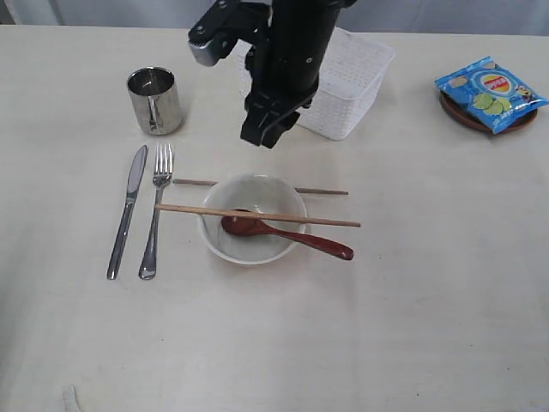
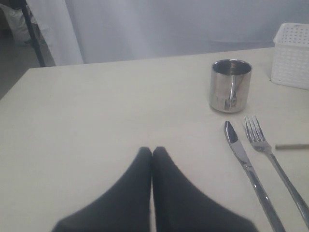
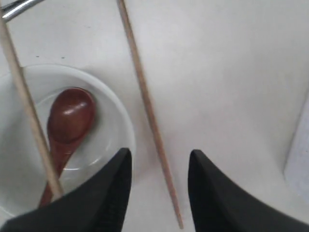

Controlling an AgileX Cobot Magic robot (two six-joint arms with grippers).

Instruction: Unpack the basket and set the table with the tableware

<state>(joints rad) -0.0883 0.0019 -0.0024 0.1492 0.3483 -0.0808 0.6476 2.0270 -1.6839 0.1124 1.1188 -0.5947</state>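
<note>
The white rectangular plastic basket [image 1: 356, 81] with lattice sides is set at the far edge of the large pale cream table [image 1: 412, 326] and is partly hidden behind the black right arm [image 1: 292, 51]. The tableware is laid out nearer the front. An off-white round bowl [image 1: 249, 251] is placed at the middle, and a reddish-brown spoon [image 1: 287, 235] is rested in it, its handle passing over the rim to the right. One wooden chopstick [image 1: 180, 209] is laid across the bowl's rim; the second wooden chopstick [image 1: 324, 191] is laid on the table just behind the bowl. A steel fork [image 1: 156, 215] and a steel knife [image 1: 127, 210] are lined up side by side left of the bowl, and a shiny steel mug [image 1: 155, 100] is stood upright beyond them. At the far right, a round brown plate [image 1: 453, 116] is covered by a blue chip bag [image 1: 491, 93].

The right gripper [image 3: 161, 153] is held above the second chopstick, fingers spread apart and grasping nothing. The left gripper [image 2: 152, 157] is seen high over bare table, left of the knife, its fingers pressed together with nothing between them.
</note>
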